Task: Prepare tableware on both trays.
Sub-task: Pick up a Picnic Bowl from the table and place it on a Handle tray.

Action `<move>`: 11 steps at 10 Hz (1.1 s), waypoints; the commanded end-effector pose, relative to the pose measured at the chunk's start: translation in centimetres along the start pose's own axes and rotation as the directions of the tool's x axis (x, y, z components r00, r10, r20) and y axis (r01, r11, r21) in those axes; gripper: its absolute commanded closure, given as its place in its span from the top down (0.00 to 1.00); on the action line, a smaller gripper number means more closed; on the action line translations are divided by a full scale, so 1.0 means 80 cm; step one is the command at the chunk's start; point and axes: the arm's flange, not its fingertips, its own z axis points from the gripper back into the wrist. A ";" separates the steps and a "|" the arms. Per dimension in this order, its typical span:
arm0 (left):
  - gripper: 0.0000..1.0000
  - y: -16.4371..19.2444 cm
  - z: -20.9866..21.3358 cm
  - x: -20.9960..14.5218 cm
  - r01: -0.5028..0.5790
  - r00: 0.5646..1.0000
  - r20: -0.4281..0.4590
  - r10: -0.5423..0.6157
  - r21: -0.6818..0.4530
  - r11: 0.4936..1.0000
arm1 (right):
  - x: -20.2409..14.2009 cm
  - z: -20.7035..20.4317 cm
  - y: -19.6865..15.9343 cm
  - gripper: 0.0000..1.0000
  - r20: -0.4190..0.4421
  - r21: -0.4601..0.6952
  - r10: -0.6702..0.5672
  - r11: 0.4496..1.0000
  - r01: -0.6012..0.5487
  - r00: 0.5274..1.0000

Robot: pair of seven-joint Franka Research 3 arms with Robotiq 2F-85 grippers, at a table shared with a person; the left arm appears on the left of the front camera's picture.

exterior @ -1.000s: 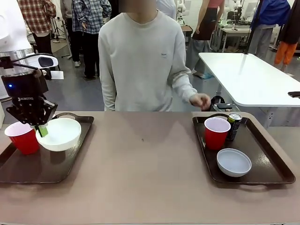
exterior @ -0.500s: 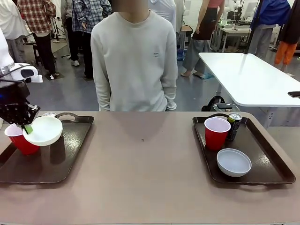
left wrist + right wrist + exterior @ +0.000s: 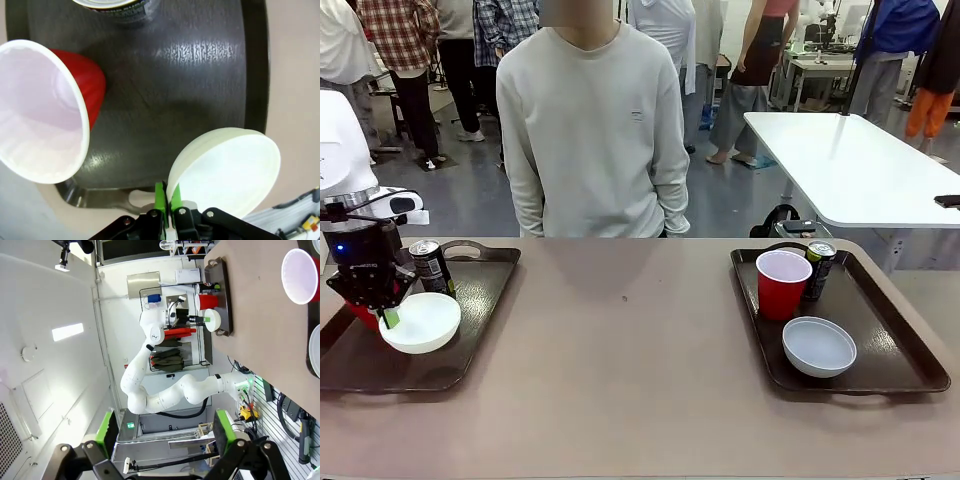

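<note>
My left gripper [image 3: 388,312] is shut on the left rim of a white bowl [image 3: 421,323], held low over the left tray [image 3: 460,350]. In the left wrist view its green pads [image 3: 160,196] pinch the bowl [image 3: 225,167] rim, with a red cup [image 3: 45,110] beside it. That red cup [image 3: 358,316] is mostly hidden behind the gripper, and a black can [image 3: 430,266] stands at the tray's far side. The right tray [image 3: 900,350] holds a red cup [image 3: 782,283], a black can [image 3: 819,268] and a white bowl [image 3: 818,346]. My right gripper [image 3: 165,440] is open and holds nothing.
A person in a pale sweatshirt [image 3: 590,130] stands at the far edge of the table, arms down. The brown table top [image 3: 630,340] lies bare between the trays. A white table [image 3: 850,160] stands behind at the right.
My left gripper has carried the bowl down and toward the tray's near left, uncovering the can. The person drew a hand back from the right tray and stepped left.
</note>
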 end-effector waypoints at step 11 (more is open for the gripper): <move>0.69 0.014 -0.041 0.046 0.040 0.998 -0.056 -0.040 -0.011 0.999 | 0.000 0.002 0.005 1.00 -0.006 0.009 -0.016 1.000 0.016 1.000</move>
